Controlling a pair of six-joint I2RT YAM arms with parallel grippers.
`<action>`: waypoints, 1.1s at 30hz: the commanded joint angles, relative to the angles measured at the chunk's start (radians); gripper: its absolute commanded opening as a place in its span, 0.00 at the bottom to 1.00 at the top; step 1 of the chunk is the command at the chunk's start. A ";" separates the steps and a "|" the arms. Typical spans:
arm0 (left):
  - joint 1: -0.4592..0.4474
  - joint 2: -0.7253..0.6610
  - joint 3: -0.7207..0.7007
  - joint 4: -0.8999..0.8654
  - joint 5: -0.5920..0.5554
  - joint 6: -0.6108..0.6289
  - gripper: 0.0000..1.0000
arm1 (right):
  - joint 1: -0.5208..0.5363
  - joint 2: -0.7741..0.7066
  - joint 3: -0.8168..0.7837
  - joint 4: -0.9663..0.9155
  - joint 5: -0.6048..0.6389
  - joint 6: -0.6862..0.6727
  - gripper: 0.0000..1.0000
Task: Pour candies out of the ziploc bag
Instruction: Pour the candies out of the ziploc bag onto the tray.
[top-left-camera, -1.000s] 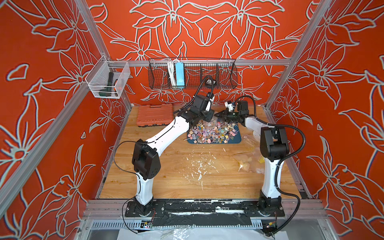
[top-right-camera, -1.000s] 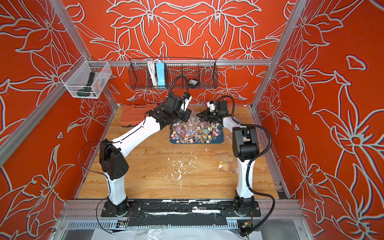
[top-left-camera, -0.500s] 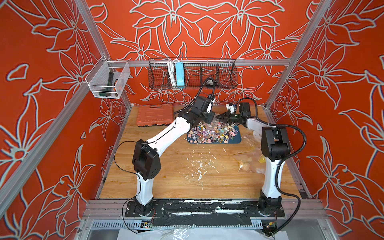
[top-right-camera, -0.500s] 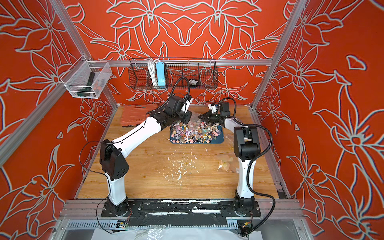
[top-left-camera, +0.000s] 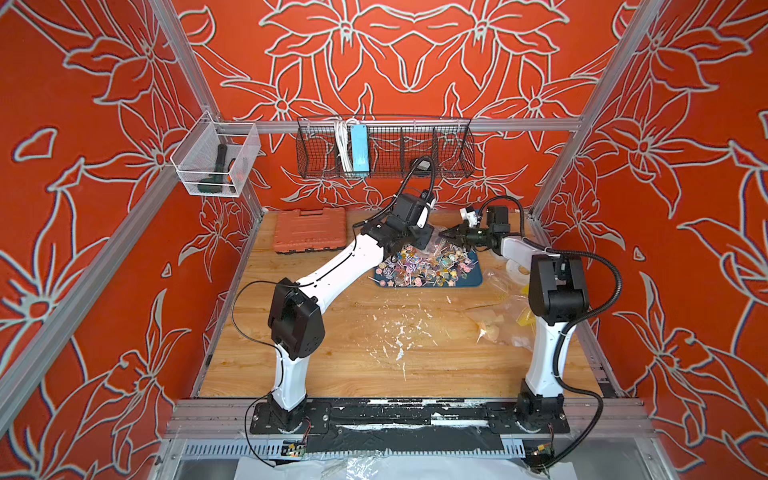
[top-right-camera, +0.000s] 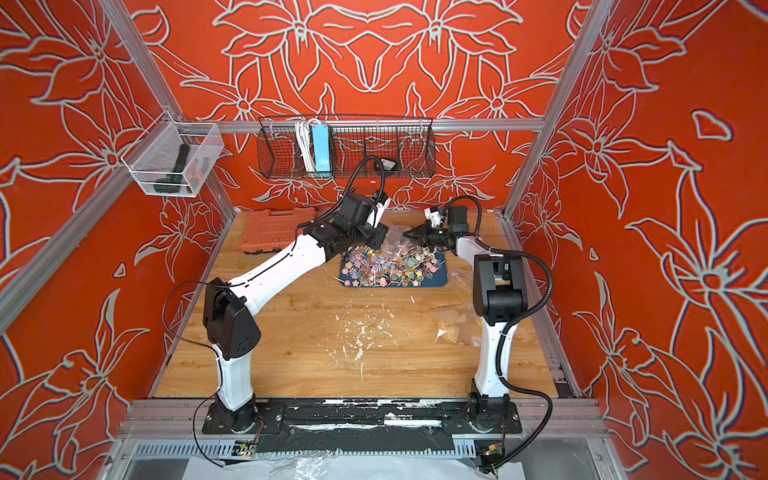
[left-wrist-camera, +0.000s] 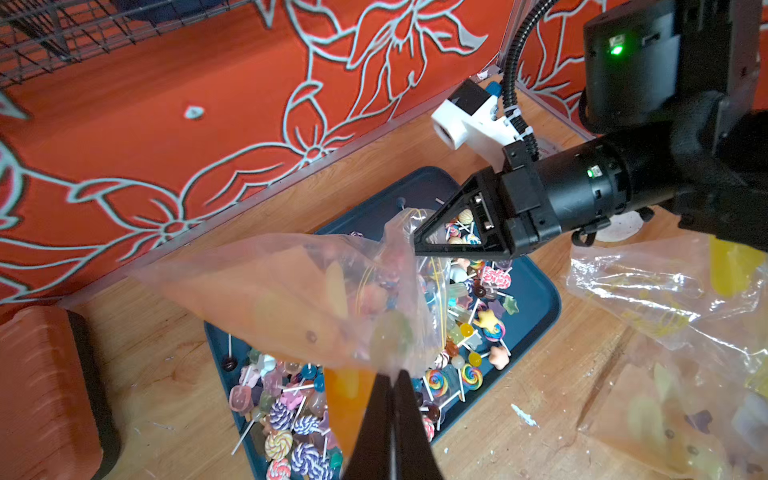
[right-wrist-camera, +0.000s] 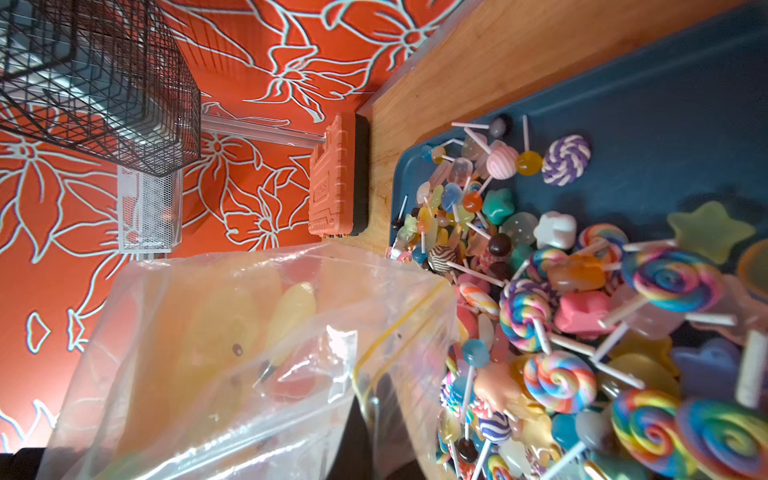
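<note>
The clear plastic ziploc bag (left-wrist-camera: 291, 291) hangs over the far edge of the dark blue tray (left-wrist-camera: 536, 291). Its yellow-zipped mouth faces the tray and its closed end points away. The left gripper (left-wrist-camera: 392, 376) and right gripper (left-wrist-camera: 415, 245) each pinch its mouth end tight. Small multicoloured lollipop candies (right-wrist-camera: 561, 374) lie heaped on the tray. Both grippers have shifted a little to the right in the last second. The lettering on the orange plastic case (right-wrist-camera: 332, 187) beyond the tray is unreadable.

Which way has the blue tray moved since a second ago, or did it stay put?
No. The blue tray has stayed put: it keeps the same gap to the orange tool case, which has not moved either.
</note>
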 joint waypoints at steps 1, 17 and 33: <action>-0.010 -0.022 0.069 -0.003 -0.004 0.003 0.00 | -0.048 0.001 -0.030 -0.064 0.136 -0.031 0.00; -0.017 0.026 0.113 -0.038 -0.034 -0.027 0.00 | -0.062 -0.112 -0.084 -0.202 0.151 -0.233 0.50; -0.027 0.084 0.133 -0.053 -0.056 -0.024 0.00 | -0.063 -0.221 -0.163 -0.241 0.138 -0.324 0.50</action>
